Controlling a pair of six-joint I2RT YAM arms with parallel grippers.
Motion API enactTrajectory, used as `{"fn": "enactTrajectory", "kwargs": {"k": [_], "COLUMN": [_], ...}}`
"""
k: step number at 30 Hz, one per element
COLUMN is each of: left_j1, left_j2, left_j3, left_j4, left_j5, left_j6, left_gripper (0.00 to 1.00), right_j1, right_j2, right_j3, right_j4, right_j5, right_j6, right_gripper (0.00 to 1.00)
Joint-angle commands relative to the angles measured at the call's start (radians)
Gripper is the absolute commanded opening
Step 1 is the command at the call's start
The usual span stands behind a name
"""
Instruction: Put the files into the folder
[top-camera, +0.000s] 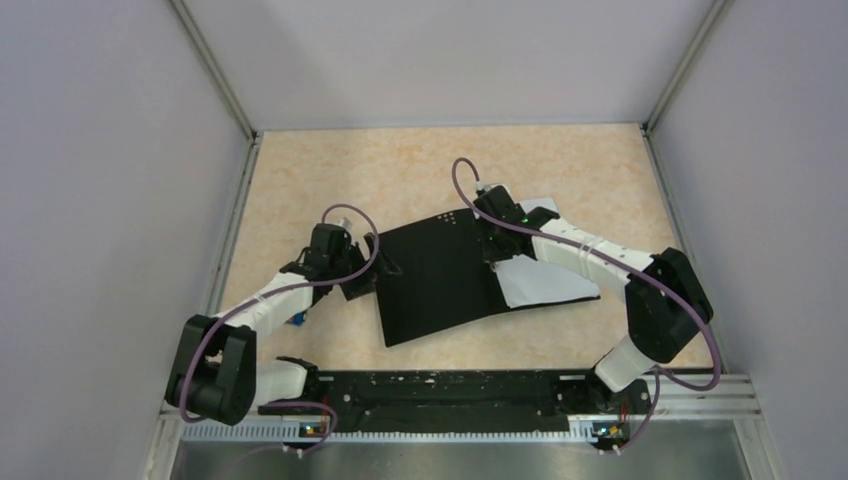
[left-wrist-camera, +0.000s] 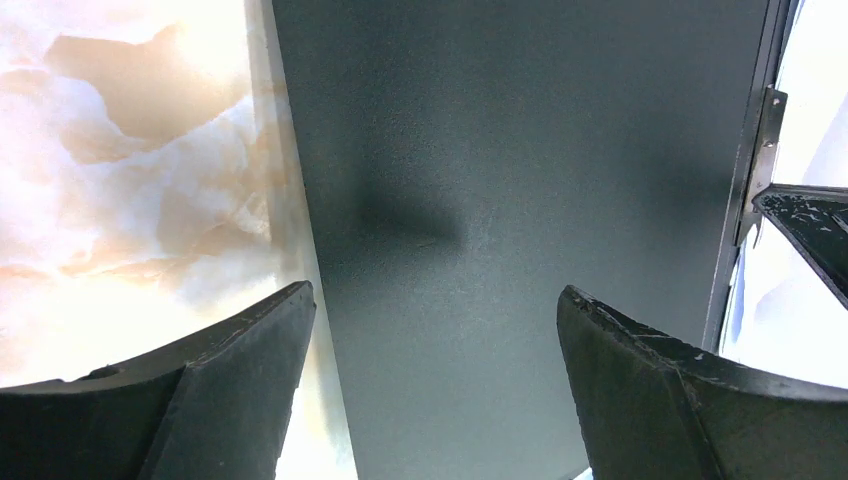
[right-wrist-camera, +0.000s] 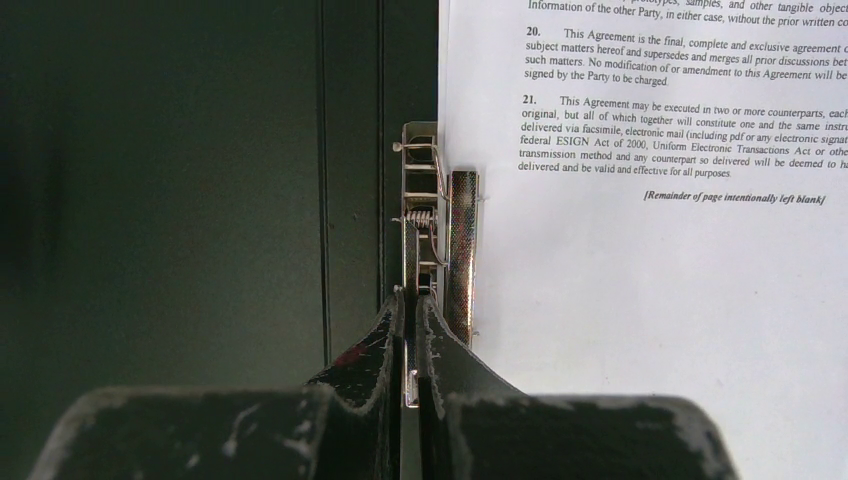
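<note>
Top: flat rectangular folder (top-camera: 440, 275) open, matte black inside up, centre of beige marbled table (top-camera: 400, 170), spine running near-to-far, slightly skewed; thin white printed files (top-camera: 545, 285) on right half; right gripper (top-camera: 490, 245) on spine, nearer arm

Left wrist: left gripper (left-wrist-camera: 435, 295) spread wide, empty, above grainy left flap

Right wrist: right gripper pinched onto shiny metal spine clip (right-wrist-camera: 440, 210) straight ahead; files' edge touching clip's right side

Matt black folder (top-camera: 440, 280) interior, white files (right-wrist-camera: 650, 260) printed with dense black text, shiny silver spine clip (right-wrist-camera: 440, 240), peach-and-cream marbled table (top-camera: 400, 170), white arms (top-camera: 575, 250) with black joints, purple cables (top-camera: 455, 178), pale grey walls (top-camera: 100, 150)
</note>
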Motion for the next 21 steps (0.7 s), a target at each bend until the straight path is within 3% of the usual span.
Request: {"fn": "enactTrajectory", "kwargs": {"k": [1,15,21], "left_j1": [0.013,0.055,0.075], "left_j2": [0.015,0.066,-0.045], "left_j3": [-0.019,-0.064,-0.014], "left_j4": [0.101,0.252,0.149], "left_j5": [0.059,0.239,0.218], "left_j6": [-0.049,-0.227,-0.232], "left_gripper": [0.96,0.98,0.98], "right_j1": [-0.024,-0.041,-0.041], "right_j2": [-0.072,-0.077,-0.068], "right_j3": [0.026,0.009,-0.056], "right_j4": [0.023,0.034,0.087], "right_j5": [-0.008,-0.016,-0.05], "right_j6": [-0.009,-0.006,0.021], "right_gripper": [0.0,0.0,0.0]}}
